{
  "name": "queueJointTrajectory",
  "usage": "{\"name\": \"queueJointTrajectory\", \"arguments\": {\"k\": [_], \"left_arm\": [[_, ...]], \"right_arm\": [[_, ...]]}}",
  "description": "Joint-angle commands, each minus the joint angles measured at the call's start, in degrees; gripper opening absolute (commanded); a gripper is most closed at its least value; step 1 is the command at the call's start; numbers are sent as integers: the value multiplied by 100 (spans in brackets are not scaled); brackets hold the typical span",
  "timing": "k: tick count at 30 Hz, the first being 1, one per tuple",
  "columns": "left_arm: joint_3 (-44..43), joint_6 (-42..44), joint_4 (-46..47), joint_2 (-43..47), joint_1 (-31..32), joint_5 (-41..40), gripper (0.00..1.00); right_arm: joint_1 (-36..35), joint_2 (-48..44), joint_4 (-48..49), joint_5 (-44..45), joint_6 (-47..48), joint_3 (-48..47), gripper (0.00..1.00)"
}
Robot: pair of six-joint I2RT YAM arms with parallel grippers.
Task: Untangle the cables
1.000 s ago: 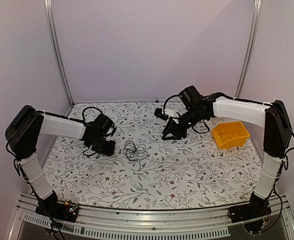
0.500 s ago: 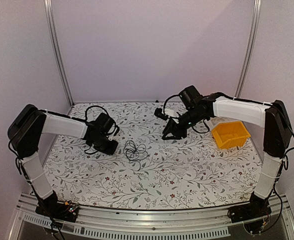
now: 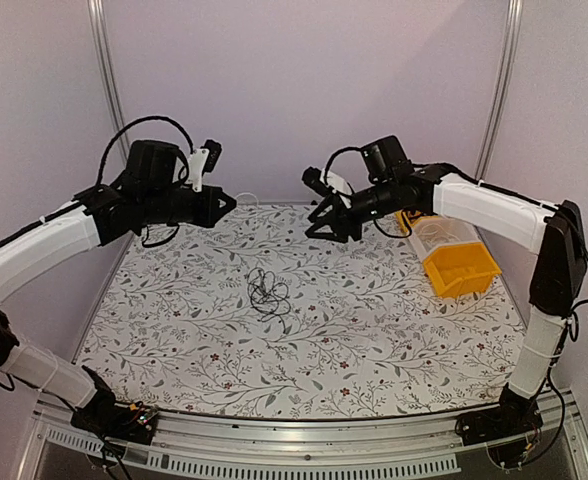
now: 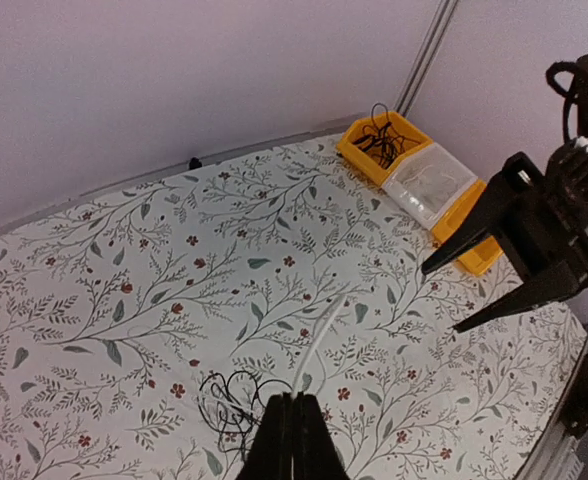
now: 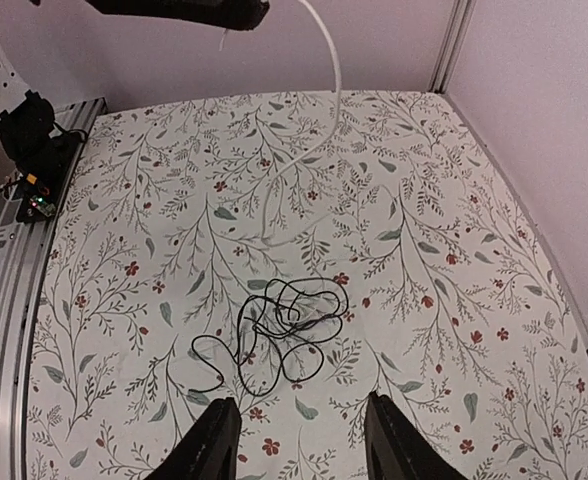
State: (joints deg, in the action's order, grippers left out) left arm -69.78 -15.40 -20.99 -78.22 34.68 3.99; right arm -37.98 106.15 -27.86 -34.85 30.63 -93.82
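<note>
One white cable [image 5: 337, 80] is dangling from the left jaws, which are clenched on its top end high above the bench [image 3: 374, 330]. Its loose end is hanging near the black cables [image 3: 269, 293] but apart from them, and those are lying in a knotted bunch mid-bench. The right jaws are hovering released and empty toward the back. I'm guessing it's peeling strands off singly. Next it should be setting the white one aside, maybe by the bin [image 3: 461, 268], then pinching just one loop.
</note>
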Motion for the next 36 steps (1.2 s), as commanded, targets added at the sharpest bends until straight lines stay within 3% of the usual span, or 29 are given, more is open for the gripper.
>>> {"name": "queueJointTrajectory", "arguments": {"k": [1, 8, 13, 18, 22, 26, 36], "left_arm": [[-502, 118, 56, 76, 266, 326, 0], [-1362, 182, -49, 27, 624, 237, 0], [-1674, 140, -56, 50, 702, 235, 0], [-1758, 87, -41, 93, 727, 187, 0], [-1775, 40, 99, 137, 725, 144, 0], [-1776, -40, 245, 168, 729, 83, 0], [-1333, -183, 340, 269, 717, -139, 0]], "right_arm": [[-164, -4, 677, -375, -588, -931, 50], [-418, 774, 1032, -885, -1375, -1854, 63], [-552, 1019, 1360, -571, -2090, -1857, 59], [-560, 1079, 1493, -973, -2383, -1593, 57], [-552, 1053, 1382, -917, -2277, -1228, 45], [-551, 960, 1320, -684, -2012, -838, 1], [-475, 411, 1063, -588, -1614, -579, 0]]}}
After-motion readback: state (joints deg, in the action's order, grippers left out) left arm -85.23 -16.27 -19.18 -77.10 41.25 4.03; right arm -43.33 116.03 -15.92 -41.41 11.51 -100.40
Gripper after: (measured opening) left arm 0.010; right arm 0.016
